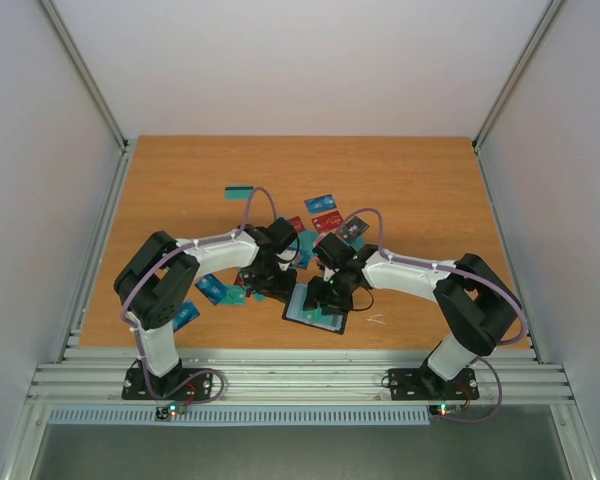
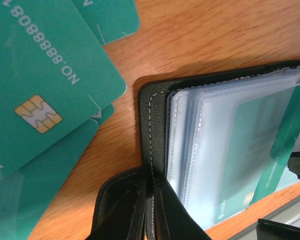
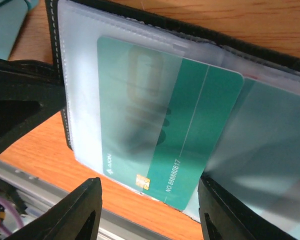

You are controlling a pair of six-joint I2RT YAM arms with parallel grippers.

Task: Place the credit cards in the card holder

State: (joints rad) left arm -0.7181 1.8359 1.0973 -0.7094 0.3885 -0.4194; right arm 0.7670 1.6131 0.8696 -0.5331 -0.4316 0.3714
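Left hand (image 1: 265, 282): was closed, pinching the stitched cover edge at the left side of the card holder (image 2: 151, 102).
Right hand (image 3: 147, 192): stood open over the holder's near edge, its two black fingers well apart on either side of the teal card (image 3: 190, 115). Whether they touched the card could not be told.
Holder, material: black leather-like cover with rounded corners and pale stitching along the rim. Inside was a stack of frosted clear plastic sleeves (image 2: 215, 125) with sewn seams.
Holder, place and lie: it lay open and flat on the orange wood-grain counter (image 2: 215, 35), near the counter's front edge and between the two hands.
Card in holder: thin, glossy and round-cornered. Part of it was dulled under a sleeve and the rest was bare. Its long axis ran from the holder's far edge to its near edge, with the gold chip end nearest the right hand.
Card writing: "NO 888880817" ran along its length. A small logo word beside it was too small to read.
Loose teal cards (image 2: 50, 85): these overlapped on the counter just left of the holder. The top one showed a gold chip (image 2: 38, 114) and white digits beginning "NO.88888".
Beyond the holder: red (image 1: 326, 221) and blue (image 1: 320, 203) cards lay scattered.
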